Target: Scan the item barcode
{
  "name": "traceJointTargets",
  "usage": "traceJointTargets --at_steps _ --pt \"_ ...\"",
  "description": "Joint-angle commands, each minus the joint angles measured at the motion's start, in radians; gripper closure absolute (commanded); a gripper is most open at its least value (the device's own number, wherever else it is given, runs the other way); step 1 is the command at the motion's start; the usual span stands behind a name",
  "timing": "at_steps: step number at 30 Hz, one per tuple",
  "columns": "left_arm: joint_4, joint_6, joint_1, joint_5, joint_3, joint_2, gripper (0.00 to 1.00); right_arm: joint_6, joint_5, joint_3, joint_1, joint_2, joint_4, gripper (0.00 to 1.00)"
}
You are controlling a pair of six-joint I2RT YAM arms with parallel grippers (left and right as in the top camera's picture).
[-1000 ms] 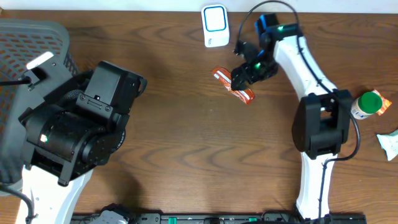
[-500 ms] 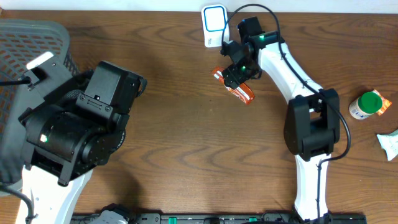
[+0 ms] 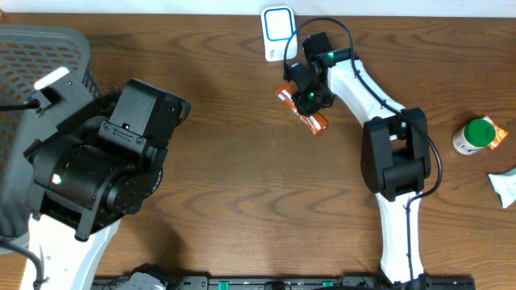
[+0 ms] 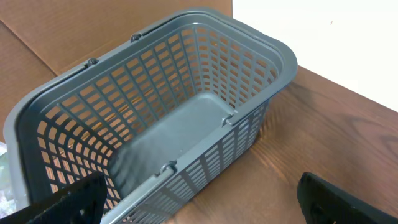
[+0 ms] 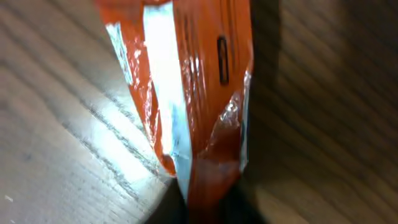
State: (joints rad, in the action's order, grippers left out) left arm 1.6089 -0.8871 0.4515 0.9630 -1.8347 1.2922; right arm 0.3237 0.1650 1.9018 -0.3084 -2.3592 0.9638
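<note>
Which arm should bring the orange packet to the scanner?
Right. The right hand is shut on the orange plastic packet near the white and blue scanner. The left arm is far off by the grey basket.

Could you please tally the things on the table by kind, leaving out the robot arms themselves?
Baskets: 1, the grey basket
Scanners: 1, the white-and-blue scanner
Bottles: 1, the green-capped bottle
Packets: 3, the orange packet, the small orange packet by the bottle and the pale packet at the right edge
Total: 6
</note>
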Motion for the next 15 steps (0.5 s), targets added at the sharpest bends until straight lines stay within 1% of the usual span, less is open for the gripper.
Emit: traceJointTargets --at_steps 1,6,7,11,15 --pt "0.032 -0.008 -0.006 0.005 -0.008 0.001 0.02 -0.015 -0.024 -0.003 -0.006 -0.012 0.006 0.99" --pt "0.032 -0.008 -0.006 0.005 -0.008 0.001 0.02 -0.069 -0.125 0.064 0.006 0.008 0.092 0.99" --pt "0.032 -0.008 -0.006 0.005 -0.008 0.001 0.02 -0.072 -0.154 0.107 0.018 0.023 0.140 0.99" --pt "0.033 -0.008 -0.006 0.005 -0.008 0.001 0.02 -0.132 -0.273 0.211 0.065 0.084 0.237 0.99" --pt "0.032 -0.008 -0.006 0.005 -0.008 0.001 0.02 -0.165 -0.415 0.242 0.132 0.158 0.265 0.99"
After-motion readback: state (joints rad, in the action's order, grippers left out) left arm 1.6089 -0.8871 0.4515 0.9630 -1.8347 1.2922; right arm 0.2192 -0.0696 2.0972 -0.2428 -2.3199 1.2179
